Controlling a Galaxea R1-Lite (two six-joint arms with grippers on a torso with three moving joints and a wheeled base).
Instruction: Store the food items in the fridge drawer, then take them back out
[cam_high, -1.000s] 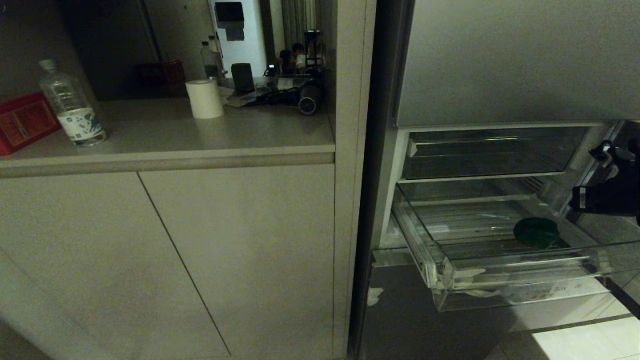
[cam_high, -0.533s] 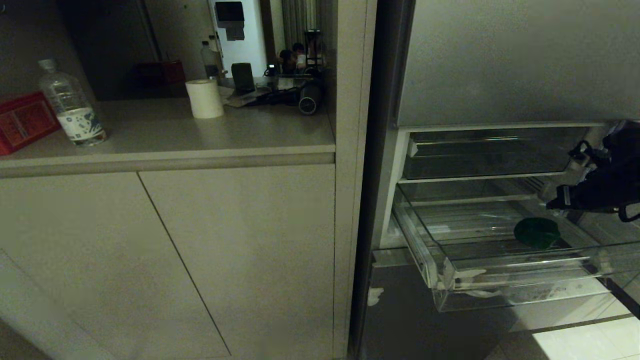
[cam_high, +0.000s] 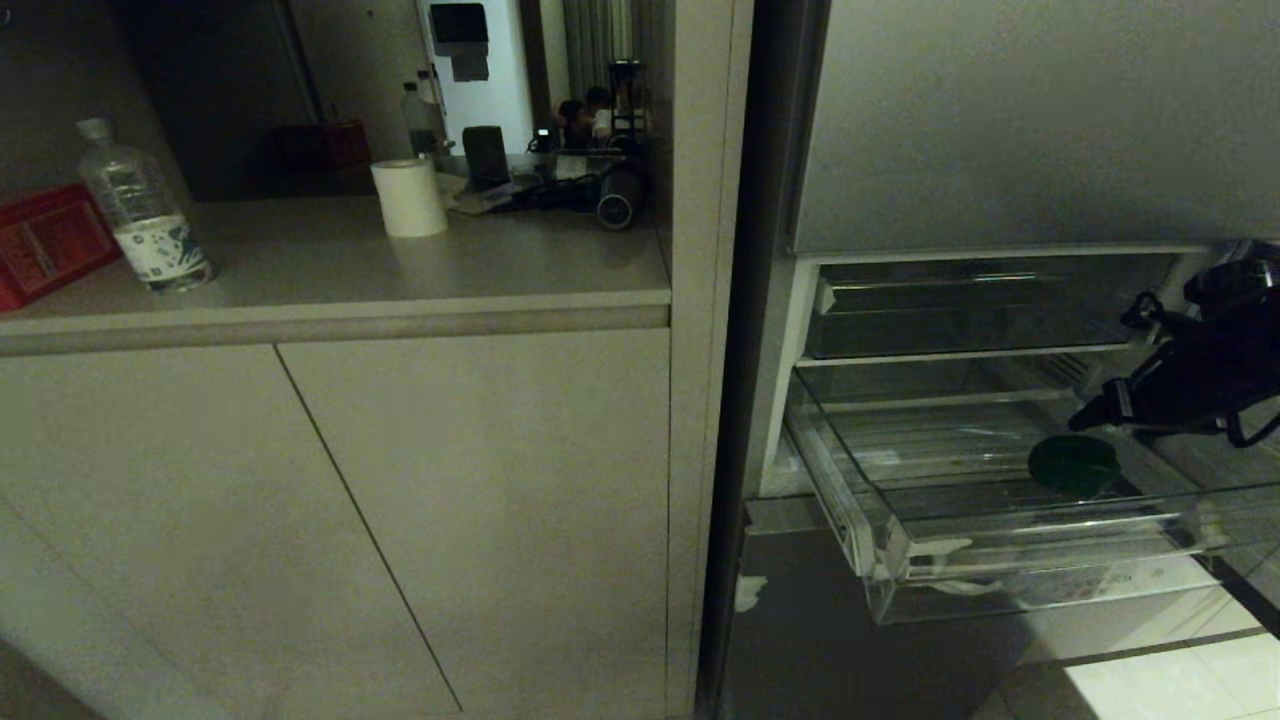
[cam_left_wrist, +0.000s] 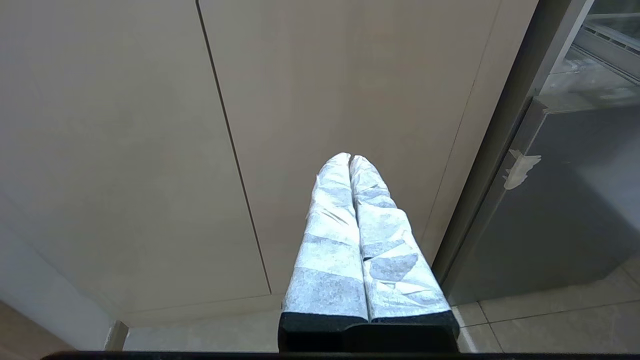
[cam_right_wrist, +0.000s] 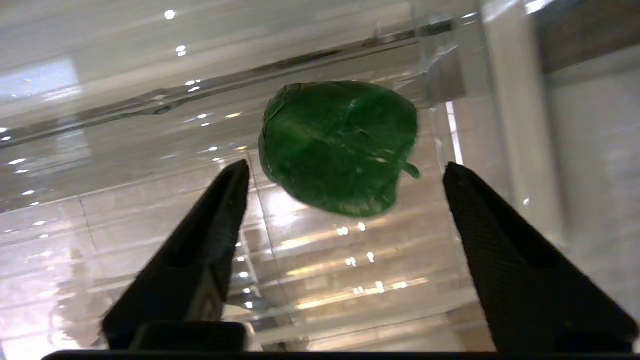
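Overhead, right pincer (cam_right_wrist: 345, 170) gapes wide, empty, above green food item (cam_right_wrist: 340, 147) in fridge drawer (cam_high: 1000, 560).

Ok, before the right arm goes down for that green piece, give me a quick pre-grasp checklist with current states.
1. Fridge drawer pulled out: ok.
2. Green food item lying on the drawer floor, free of the walls: ok.
3. Right gripper open wide enough for it: ok.
4. Gripper lined up, item ahead between the fingers: ok.
5. Item already touched or held: not ok, clear gap.
6. Left gripper parked by the cabinet door, shut: ok.
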